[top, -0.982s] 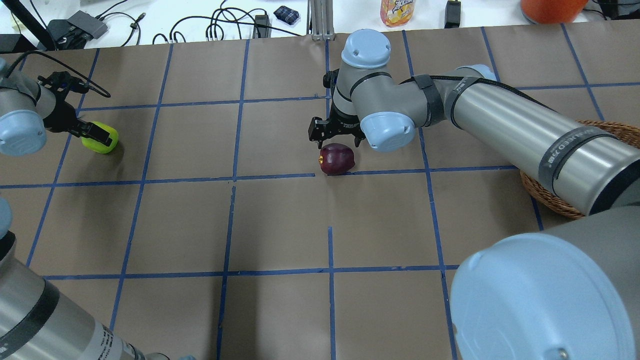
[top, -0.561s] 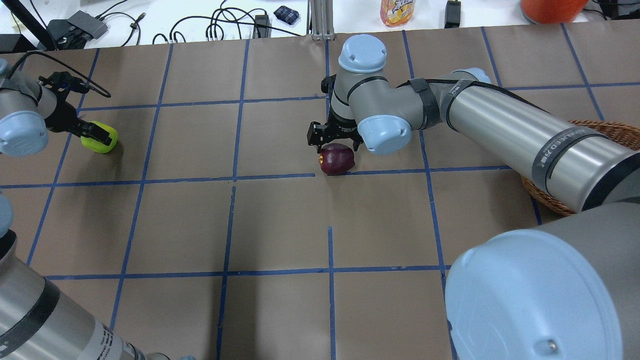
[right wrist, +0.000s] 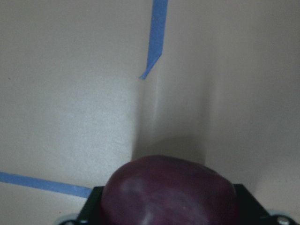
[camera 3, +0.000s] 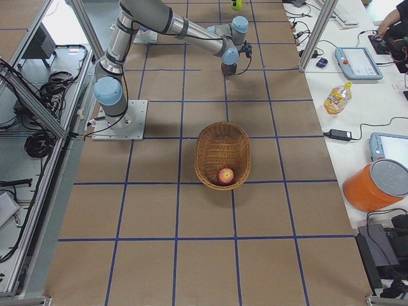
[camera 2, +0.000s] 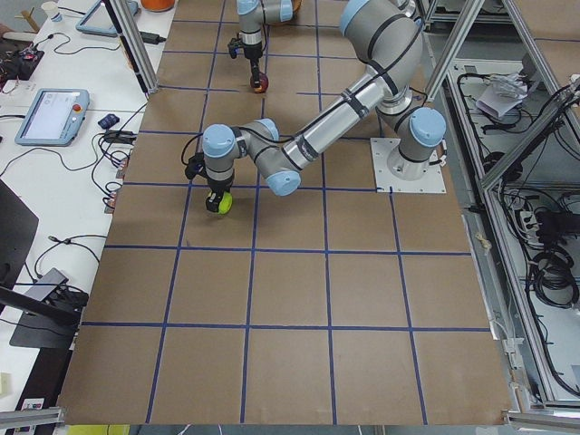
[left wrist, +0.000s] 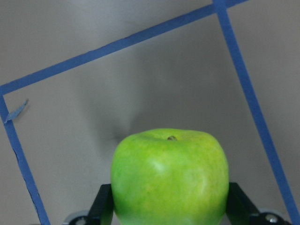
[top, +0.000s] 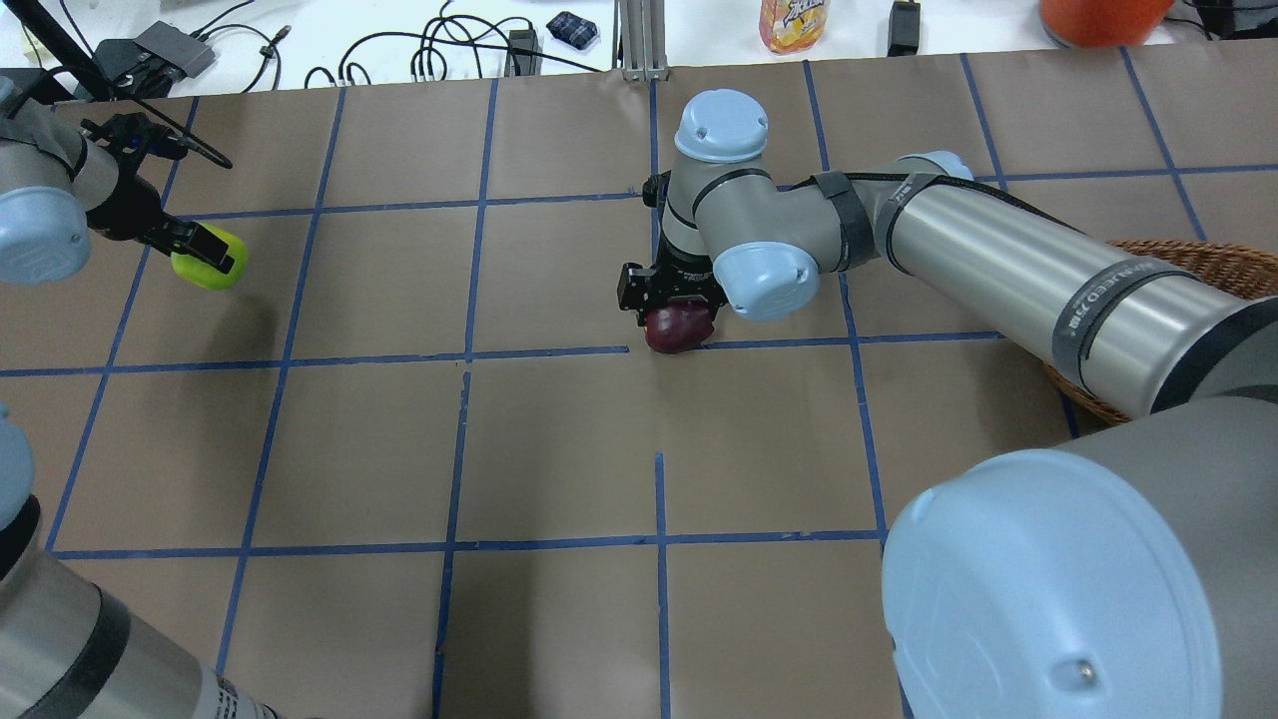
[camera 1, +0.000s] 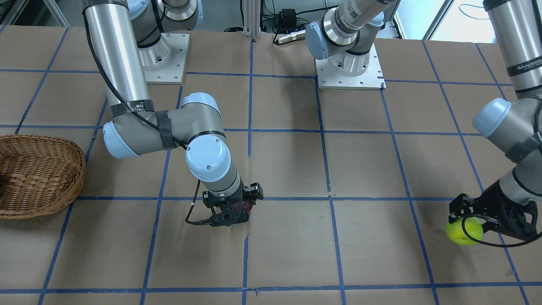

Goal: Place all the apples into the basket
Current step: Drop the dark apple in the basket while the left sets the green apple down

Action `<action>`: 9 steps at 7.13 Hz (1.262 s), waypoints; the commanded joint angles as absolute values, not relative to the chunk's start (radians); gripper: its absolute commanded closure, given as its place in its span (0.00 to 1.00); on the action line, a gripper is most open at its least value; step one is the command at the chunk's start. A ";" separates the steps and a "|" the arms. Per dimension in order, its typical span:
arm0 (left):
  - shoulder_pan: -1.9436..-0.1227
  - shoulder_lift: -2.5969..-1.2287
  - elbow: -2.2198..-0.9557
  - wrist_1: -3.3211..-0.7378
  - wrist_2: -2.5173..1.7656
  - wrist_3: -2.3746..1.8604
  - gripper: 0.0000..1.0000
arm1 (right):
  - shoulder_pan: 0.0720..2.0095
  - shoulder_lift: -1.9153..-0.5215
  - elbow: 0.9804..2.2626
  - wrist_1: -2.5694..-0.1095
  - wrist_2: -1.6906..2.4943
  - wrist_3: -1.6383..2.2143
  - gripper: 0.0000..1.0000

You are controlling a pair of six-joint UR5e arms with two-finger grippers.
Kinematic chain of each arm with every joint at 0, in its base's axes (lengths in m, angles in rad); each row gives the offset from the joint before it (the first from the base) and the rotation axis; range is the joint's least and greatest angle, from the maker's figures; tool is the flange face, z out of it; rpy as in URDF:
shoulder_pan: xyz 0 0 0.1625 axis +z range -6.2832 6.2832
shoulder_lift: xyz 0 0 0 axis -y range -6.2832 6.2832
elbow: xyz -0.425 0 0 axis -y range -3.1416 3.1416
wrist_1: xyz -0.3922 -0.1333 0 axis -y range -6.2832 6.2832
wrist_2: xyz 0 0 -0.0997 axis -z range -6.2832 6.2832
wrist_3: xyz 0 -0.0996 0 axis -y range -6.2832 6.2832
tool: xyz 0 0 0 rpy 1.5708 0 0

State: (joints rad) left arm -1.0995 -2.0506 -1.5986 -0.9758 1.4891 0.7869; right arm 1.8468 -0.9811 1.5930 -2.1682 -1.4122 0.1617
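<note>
The right gripper is brought down toward 6 o'clock in the overhead view, and the maroon apple is now half hidden between its fingers. The green apple is lifted off the table by the left gripper and carried a little toward 1 o'clock.

Bright, even light falls from above. The brown desk takes only soft, faint shadows, with a darker patch in the overhead view's lower middle. Pale streaks of glare run down the metal tube of the right arm. In the wrist views the green apple is fairly sharp, while the maroon apple is dim and blurred, with a grey shadow beyond it.
</note>
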 commanded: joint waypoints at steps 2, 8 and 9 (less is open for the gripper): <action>-1.326 -1.962 -1.615 -1.080 1.482 0.403 0.73 | 1.816 -1.030 1.575 -2.061 -1.411 0.138 0.42; -1.792 -1.988 -1.612 -0.972 1.445 -0.307 0.73 | 1.228 -1.337 1.809 -2.010 -1.590 -0.529 0.39; -1.830 -2.011 -1.615 -0.904 1.439 -0.428 0.73 | 1.136 -1.365 1.802 -2.003 -1.614 -0.686 0.39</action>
